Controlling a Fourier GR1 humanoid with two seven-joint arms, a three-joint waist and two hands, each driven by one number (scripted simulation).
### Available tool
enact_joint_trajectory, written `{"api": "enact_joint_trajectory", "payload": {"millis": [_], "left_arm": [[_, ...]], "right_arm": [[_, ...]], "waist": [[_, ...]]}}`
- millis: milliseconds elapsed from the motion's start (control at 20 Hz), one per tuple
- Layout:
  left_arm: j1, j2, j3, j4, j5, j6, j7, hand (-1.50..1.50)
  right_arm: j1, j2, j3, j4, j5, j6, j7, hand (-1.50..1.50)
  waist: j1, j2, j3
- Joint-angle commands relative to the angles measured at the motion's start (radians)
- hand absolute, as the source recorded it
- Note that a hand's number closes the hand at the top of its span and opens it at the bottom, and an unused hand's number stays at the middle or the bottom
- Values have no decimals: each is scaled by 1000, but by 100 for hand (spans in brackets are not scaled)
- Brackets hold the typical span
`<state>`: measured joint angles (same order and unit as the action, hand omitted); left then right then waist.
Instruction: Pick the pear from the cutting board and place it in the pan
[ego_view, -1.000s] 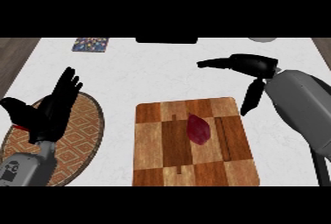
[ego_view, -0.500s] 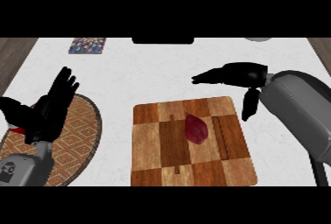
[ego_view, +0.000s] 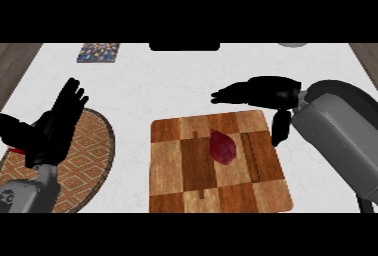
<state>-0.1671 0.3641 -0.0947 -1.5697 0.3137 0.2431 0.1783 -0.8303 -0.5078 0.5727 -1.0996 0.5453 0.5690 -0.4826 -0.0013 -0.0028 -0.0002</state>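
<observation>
My right hand hovers open past the wooden cutting board's far edge. I'd centre it over the dark red pear before closing.

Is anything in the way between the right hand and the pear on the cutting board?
Nothing visible. The right hand is just beyond the far edge of the cutting board, and the pear lies alone mid-board. Only bare wood shows between them.
</observation>
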Motion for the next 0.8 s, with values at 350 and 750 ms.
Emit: {"api": "enact_joint_trajectory", "payload": {"millis": [350, 750], "left_arm": [[30, -42, 39, -26, -36, -45, -1, 0], [-67, -79, 48, 23, -95, -34, 56, 0]], "right_arm": [[29, 80, -74, -10, 154, 74, 65, -150], [82, 181, -99, 74, 262, 12, 27, -150]], "waist": [[10, 4, 0], [7, 5, 0]]}}
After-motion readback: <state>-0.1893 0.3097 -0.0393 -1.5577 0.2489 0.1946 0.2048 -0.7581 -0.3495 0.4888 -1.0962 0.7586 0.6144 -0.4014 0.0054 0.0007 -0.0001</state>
